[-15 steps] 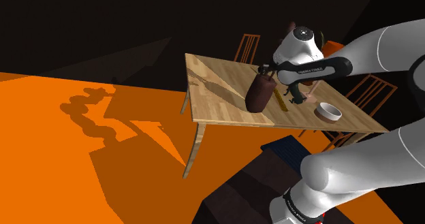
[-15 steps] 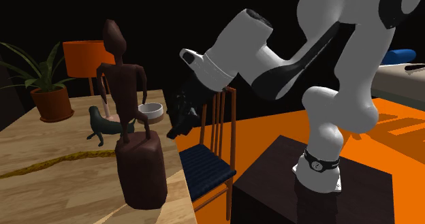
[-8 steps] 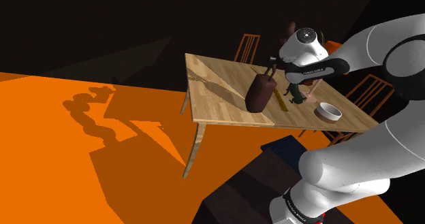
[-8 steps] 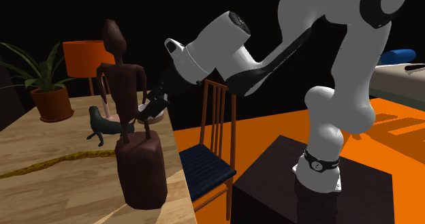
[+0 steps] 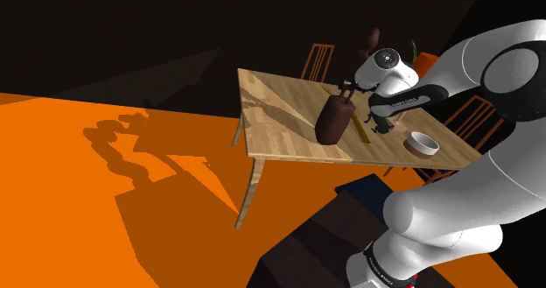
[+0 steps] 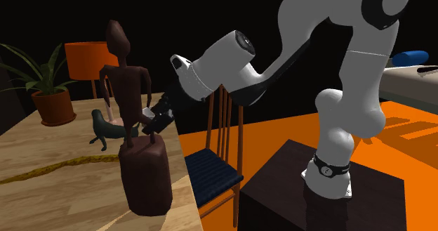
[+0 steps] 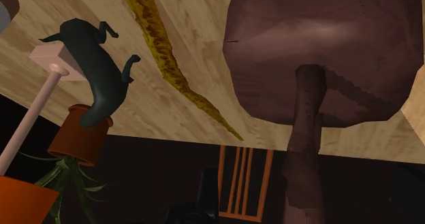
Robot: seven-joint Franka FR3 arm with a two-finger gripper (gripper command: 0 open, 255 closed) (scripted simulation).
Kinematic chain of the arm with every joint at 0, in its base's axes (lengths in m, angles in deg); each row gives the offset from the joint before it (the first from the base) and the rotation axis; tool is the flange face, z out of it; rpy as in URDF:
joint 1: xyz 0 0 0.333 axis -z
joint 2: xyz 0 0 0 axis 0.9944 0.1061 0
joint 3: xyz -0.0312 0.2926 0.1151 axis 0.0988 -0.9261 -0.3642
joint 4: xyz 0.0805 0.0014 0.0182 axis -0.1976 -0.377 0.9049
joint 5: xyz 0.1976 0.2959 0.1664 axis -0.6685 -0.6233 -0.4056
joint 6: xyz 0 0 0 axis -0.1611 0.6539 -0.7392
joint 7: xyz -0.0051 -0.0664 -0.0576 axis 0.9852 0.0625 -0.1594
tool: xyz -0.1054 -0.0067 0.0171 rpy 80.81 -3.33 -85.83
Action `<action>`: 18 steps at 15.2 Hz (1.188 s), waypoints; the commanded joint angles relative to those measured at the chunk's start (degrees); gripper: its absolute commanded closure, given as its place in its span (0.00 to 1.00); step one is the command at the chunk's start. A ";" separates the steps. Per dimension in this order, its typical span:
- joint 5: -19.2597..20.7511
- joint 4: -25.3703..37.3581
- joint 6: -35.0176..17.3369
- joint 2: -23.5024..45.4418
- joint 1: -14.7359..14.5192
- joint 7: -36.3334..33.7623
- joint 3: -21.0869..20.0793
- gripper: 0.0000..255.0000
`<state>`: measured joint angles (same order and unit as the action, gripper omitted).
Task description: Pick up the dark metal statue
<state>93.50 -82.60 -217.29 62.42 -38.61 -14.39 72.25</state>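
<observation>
Standing upright on its blocky base near the edge of the wooden counter (image 6: 42,194), the dark brown statue (image 6: 130,89) is a thin, long-headed figure with its arms hanging at its sides. The white arm bends over from the stand (image 6: 351,187) and holds the black gripper (image 6: 156,117) level with the figure's legs, just beside its lowered hand on the second exterior view's right. Whether they touch I cannot make out, nor can I tell if the gripper is spread or closed (black on a dim background hides it). From the wrist, the statue's base and one leg loom close. Behind the statue lies a dark seal-like figurine (image 6: 105,130), and a mottled yellow strip (image 6: 49,168) runs across the boards. A potted plant (image 6: 49,103) sits farther back. A white bowl (image 5: 423,143) rests toward the shoulder view's right end of the counter, and a wooden chair (image 6: 217,159) stands between counter and stand.
</observation>
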 commanded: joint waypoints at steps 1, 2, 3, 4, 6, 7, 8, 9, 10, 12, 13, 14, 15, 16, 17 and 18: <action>1.11 0.06 -0.14 0.31 0.14 -1.11 -0.13 0.00; 1.05 0.06 -0.12 0.28 0.13 -1.07 -0.14 1.00; 1.12 0.06 -0.11 0.29 0.12 -1.14 -0.15 1.00; 1.14 0.07 -0.10 0.31 0.12 -1.18 -0.16 1.00; 1.13 0.07 -0.10 0.31 0.12 -1.16 -0.16 1.00; 1.16 0.07 -0.11 0.31 0.13 -1.20 -0.17 1.00; 1.17 0.08 -0.10 0.33 0.12 -1.21 -0.17 1.00; 1.15 0.08 -0.09 0.32 0.12 -1.20 -0.18 1.00; 1.18 0.07 -0.09 0.32 0.12 -1.23 -0.18 1.00; -0.61 0.07 0.15 -0.16 -0.11 0.56 -0.01 1.00; -2.29 0.10 0.45 -0.61 -0.38 2.20 0.12 1.00; -3.93 0.16 0.79 -1.05 -0.68 3.79 0.26 1.00; -5.52 0.23 1.14 -1.48 -0.99 5.34 0.41 1.00; -7.06 0.34 1.52 -1.90 -1.31 6.84 0.57 1.00; -8.55 0.47 1.92 -2.30 -1.63 8.29 0.73 1.00; -9.99 0.62 2.34 -2.69 -1.98 9.69 0.91 1.00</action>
<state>85.32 -82.02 -215.32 60.57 -40.21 -6.47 72.94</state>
